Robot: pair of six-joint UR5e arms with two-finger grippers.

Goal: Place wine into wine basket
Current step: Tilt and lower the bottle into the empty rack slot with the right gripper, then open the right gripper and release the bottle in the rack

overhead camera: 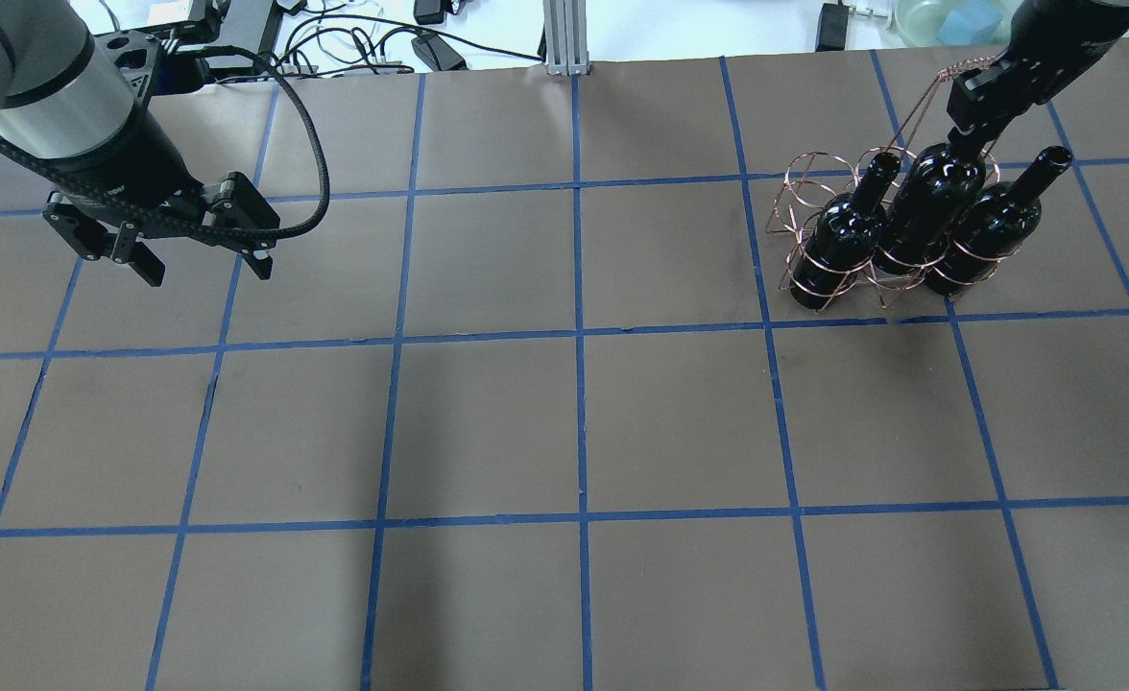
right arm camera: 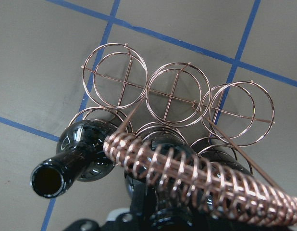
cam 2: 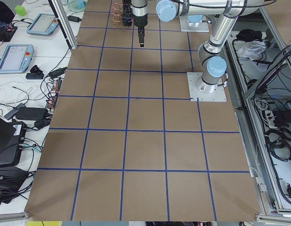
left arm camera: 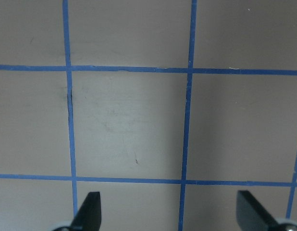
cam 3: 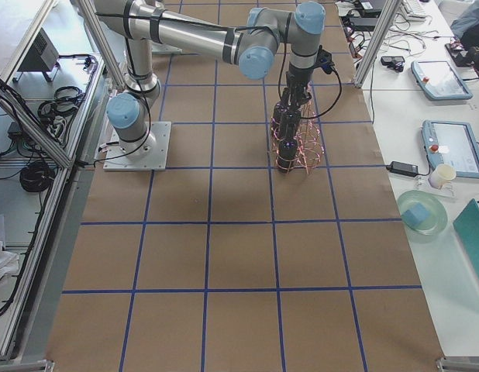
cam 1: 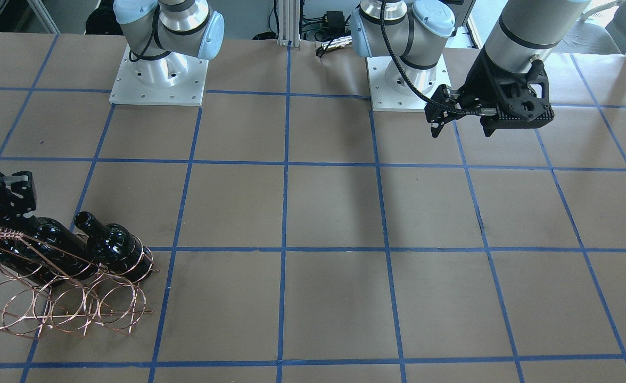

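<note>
Right hand point(overhead camera: 973, 113): closed about the neck of the wine point(overhead camera: 929, 206), the middle bottle of three; the fingers hid the neck itself.
Left hand point(overhead camera: 207, 274): fingers spread wide, holding nothing, hovering over bare tabletop point(overhead camera: 574, 432) at the robot's left, well apart from the basket.
Wine: stood tilted in the middle ring of the wine basket point(right arm camera: 173, 95), in the row on the robot's side, shoulder higher than its neighbours'. Whether the base was fully seated could not be told.
Inner bottle point(overhead camera: 838, 245): in the ring beside the wine, toward the tabletop's middle, mouth open and unobstructed.
Outer bottle point(overhead camera: 992, 230): in the ring on the wine's other side, just beside it.
Handle point(right arm camera: 196, 178): twisted wire, crossing close by the right hand; contact could not be told.
Far rings point(right arm camera: 115, 77): three in the operators'-side row, tabletop showing through each.
Edges: basket sat near the tabletop's far edge at the robot's right; a blue tape line point(overhead camera: 852, 321) ran just beside the bottle bases.
Room for moving: a broad stretch of tabletop lay between the two hands and on the basket's robot side.
</note>
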